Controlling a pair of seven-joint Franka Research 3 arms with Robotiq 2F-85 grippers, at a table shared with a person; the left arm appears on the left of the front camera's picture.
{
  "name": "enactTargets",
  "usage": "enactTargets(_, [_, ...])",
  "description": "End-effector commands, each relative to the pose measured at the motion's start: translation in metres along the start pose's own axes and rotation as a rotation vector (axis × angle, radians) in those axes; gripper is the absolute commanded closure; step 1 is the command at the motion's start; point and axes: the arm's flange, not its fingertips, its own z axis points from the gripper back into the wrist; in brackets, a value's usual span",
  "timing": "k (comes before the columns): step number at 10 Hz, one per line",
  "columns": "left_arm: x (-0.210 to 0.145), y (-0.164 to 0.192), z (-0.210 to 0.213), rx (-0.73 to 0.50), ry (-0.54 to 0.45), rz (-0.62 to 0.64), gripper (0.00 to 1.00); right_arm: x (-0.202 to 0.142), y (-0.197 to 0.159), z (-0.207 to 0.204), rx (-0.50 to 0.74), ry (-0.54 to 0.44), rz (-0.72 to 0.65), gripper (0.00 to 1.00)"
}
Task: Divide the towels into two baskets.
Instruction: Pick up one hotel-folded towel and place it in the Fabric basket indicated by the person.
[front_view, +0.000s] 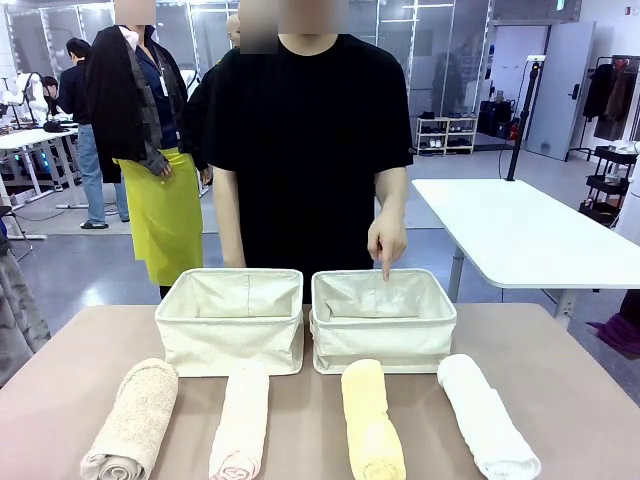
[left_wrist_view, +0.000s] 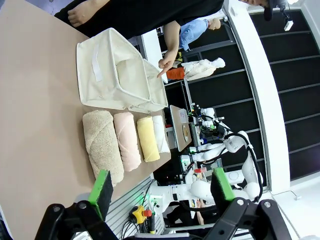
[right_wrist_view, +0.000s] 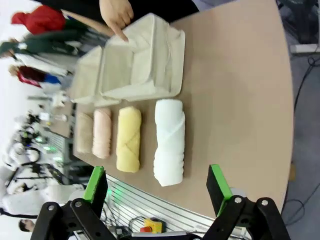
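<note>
Fingers (left_wrist_view: 103, 192) apart L+R; 4 towels (front_view: 371, 420) lie lengthwise toward baskets (front_view: 230, 345).

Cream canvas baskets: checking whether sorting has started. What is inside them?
Only bare fabric lining shows inside the left rectangular cream canvas basket and the right basket. A person's hand points down at the right basket's far rim. Near walls hide their front floors.

In the front view, the near ends of the tan towel (front_view: 130, 420), cream towel (front_view: 240, 425) and yellow towel (front_view: 370, 425) were cut off.
</note>
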Motion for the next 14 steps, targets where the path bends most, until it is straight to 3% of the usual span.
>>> enactTargets(1, [-0.002,-0.001,0.003,-0.007,-0.007,-0.005,0.00,-0.011,0.027,-0.057,-0.138,0.132,0.030,0.00])
enactTargets(3, [-0.002,-0.001,0.003,-0.007,-0.007,-0.005,0.00,-0.020,0.052,-0.123,-0.262,0.194,0.080,0.00])
enactTargets(4, [-0.002,-0.001,0.003,-0.007,-0.007,-0.005,0.00,-0.028,0.060,-0.153,-0.330,0.161,0.094,0.00])
enactTargets(5, [-0.002,-0.001,0.003,-0.007,-0.007,-0.005,0.00,-0.038,0.066,-0.173,-0.369,0.191,0.109,0.00])
enactTargets(10, [-0.002,-0.001,0.003,-0.007,-0.007,-0.005,0.00,-0.081,0.099,-0.262,-0.541,0.222,0.234,0.00])
enactTargets(14, [-0.002,-0.001,0.003,-0.007,-0.007,-0.005,0.00,-0.103,0.092,-0.307,-0.663,0.270,0.299,0.00])
